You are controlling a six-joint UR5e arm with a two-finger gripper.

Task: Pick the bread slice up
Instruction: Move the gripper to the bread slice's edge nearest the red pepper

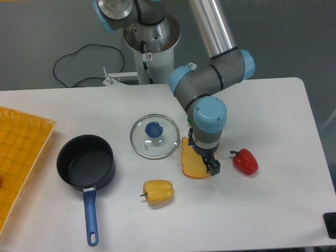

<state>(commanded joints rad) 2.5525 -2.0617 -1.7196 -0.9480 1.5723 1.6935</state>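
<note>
Bread slice flat, long axis front-to-back (right edge under gripper)

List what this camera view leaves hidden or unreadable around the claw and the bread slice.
- Claw: the wrist covers most of it; open or shut cannot be told.
- Bread slice: right part hidden under the claw; contact unclear.
- Green item behind the arm: a mere sliver shows.
- Yellow tray: cut off by the left edge.
</note>
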